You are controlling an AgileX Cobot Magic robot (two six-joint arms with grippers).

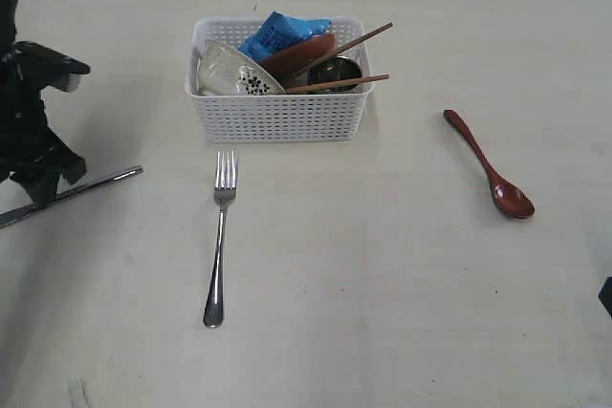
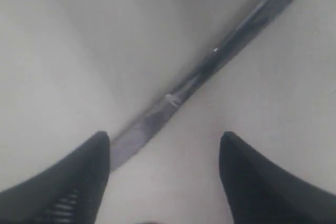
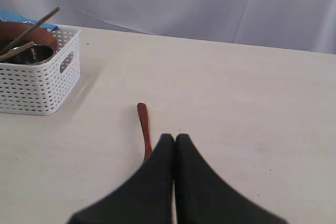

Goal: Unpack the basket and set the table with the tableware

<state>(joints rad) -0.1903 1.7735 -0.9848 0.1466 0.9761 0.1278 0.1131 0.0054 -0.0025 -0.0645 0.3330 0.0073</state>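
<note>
The left arm's jaws are spread wide low over the broad pale beige surface [image 1: 382, 284]. A long steel knife [image 2: 210, 66] is laid flat and slantwise just ahead of them, gripped by neither finger, seemingly released as part of a place setting. The right arm's jaws are pressed together, empty, with the dark red wooden spoon [image 3: 143, 124] just ahead. Well beyond both, the white lattice plastic basket [image 1: 277, 117] holds the pale bowl [image 1: 229, 72], wooden chopsticks [image 1: 339, 50] and steel cup [image 1: 335, 72], not yet unpacked.

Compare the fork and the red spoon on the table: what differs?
The fork is shiny steel; the spoon is dark red wood. The fork lies before the basket, tines toward it; the spoon lies right of the basket, slanted, bowl away from it. Both rest on the table.
</note>
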